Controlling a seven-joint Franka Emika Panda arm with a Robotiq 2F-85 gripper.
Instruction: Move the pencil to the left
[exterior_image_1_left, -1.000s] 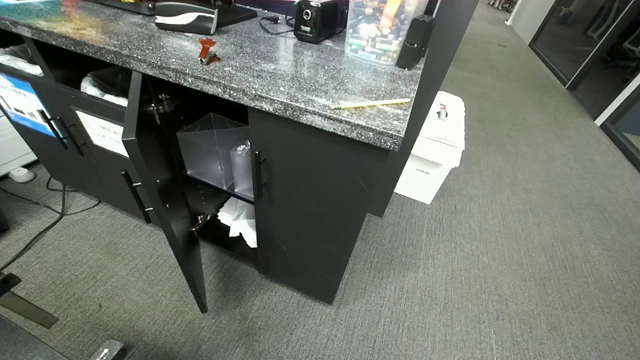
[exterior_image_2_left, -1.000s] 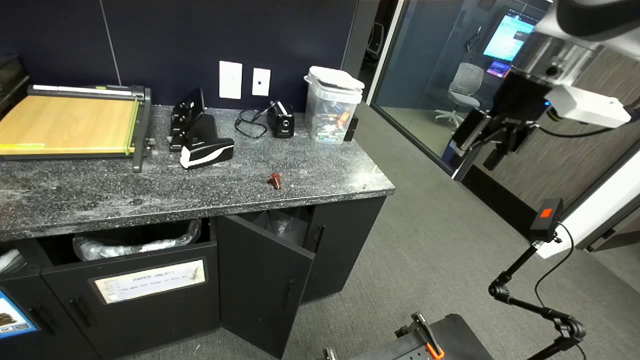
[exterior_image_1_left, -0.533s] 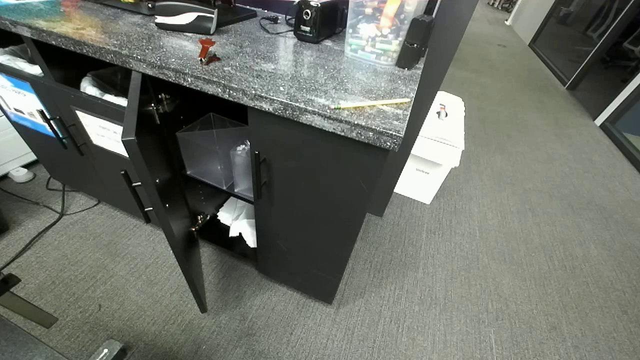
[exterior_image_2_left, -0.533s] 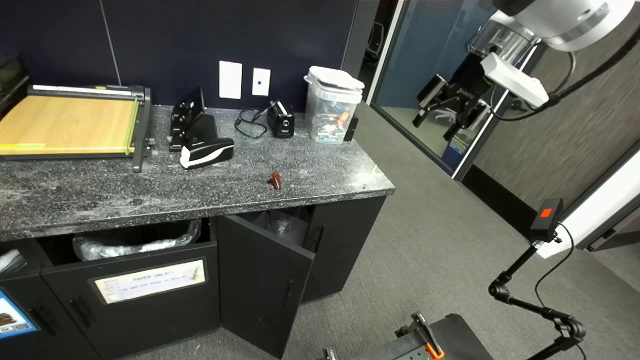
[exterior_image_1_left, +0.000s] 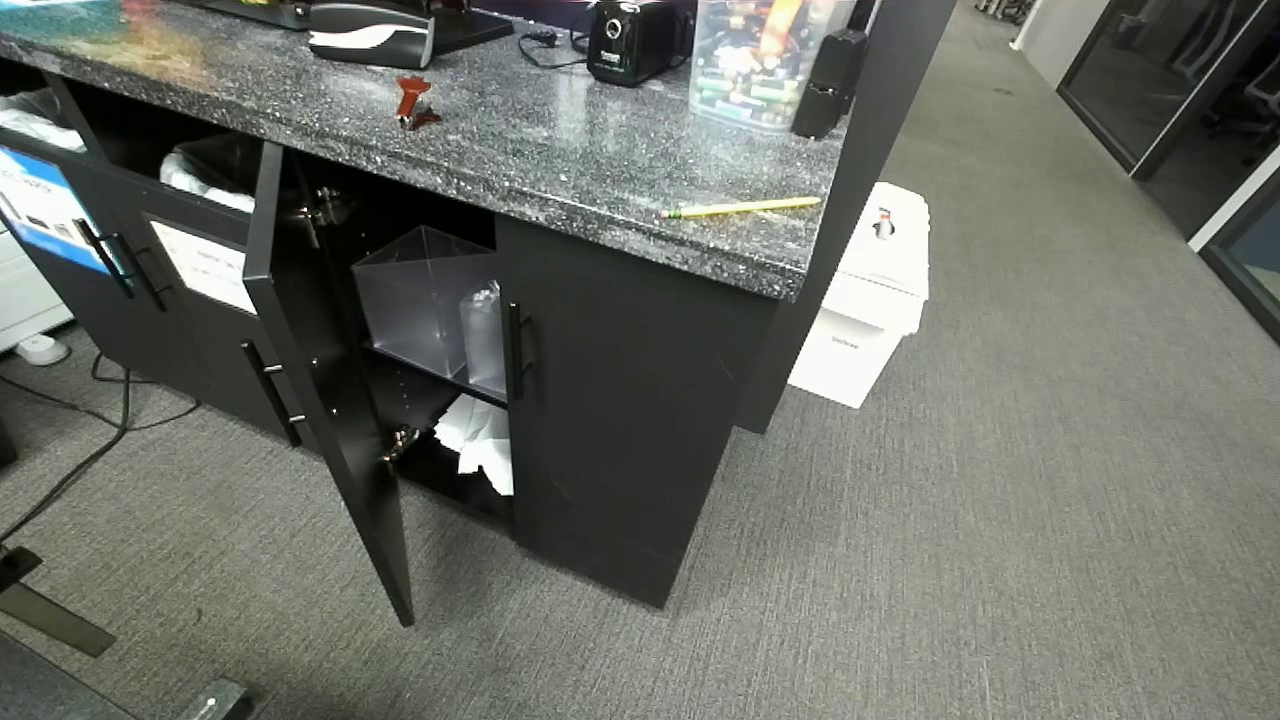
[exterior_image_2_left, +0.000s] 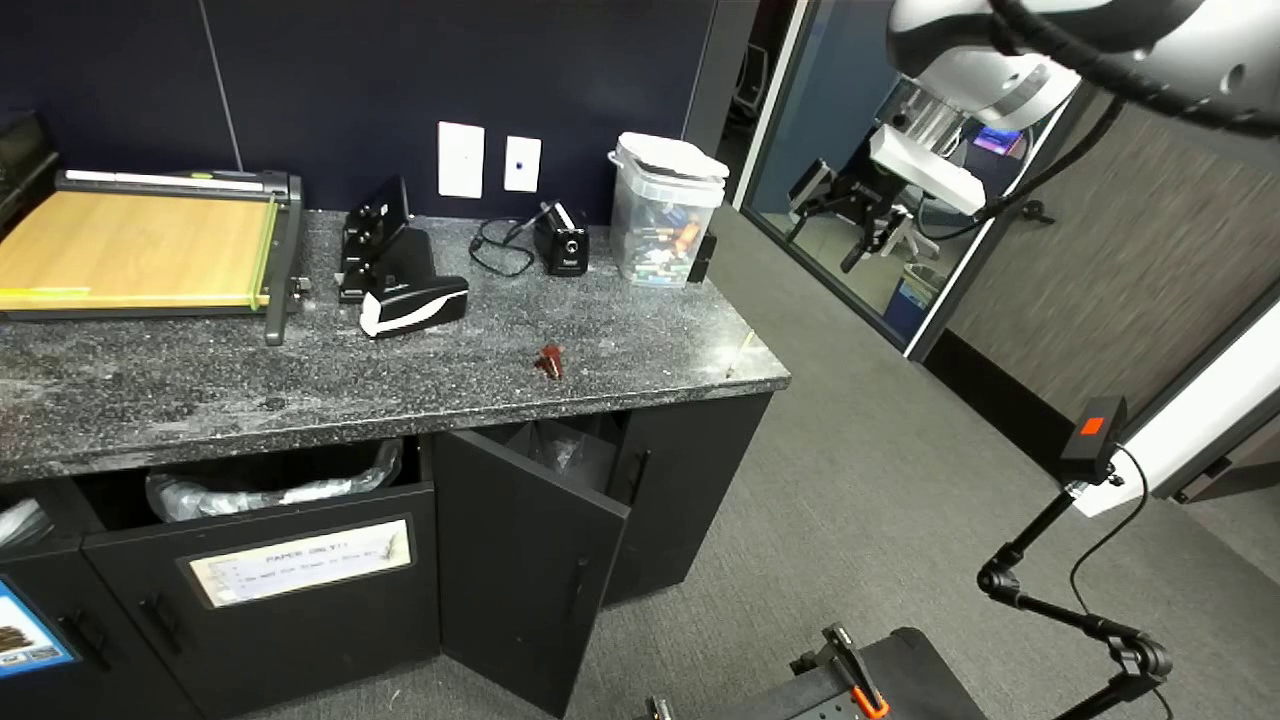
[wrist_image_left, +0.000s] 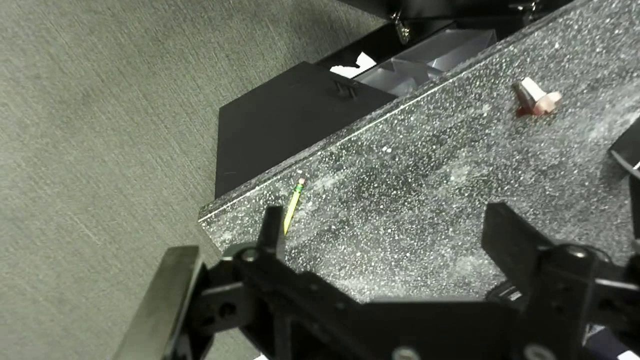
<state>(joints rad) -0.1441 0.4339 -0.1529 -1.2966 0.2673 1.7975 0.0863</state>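
My gripper (wrist_image_left: 385, 217), seen from the wrist, is spread wide and holds nothing, raised higher than the countertop (wrist_image_left: 410, 200) and apart from it. The yellow pencil (wrist_image_left: 293, 206) lies flat on the countertop near a front corner, slanting to the front edge. A small red object (exterior_image_1_left: 412, 95) sits near that edge; a clear tub (exterior_image_2_left: 650, 200) stands farther back

Yellow pencil (exterior_image_1_left: 740, 208) flat on countertop (exterior_image_1_left: 600, 160)

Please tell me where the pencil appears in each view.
In an exterior view: pencil, upper part, right of centre.
In an exterior view: pencil, faint, mid-height, right of centre.
Wrist view: pencil, slightly left of and below centre.
Landmark in all three: red staple remover.
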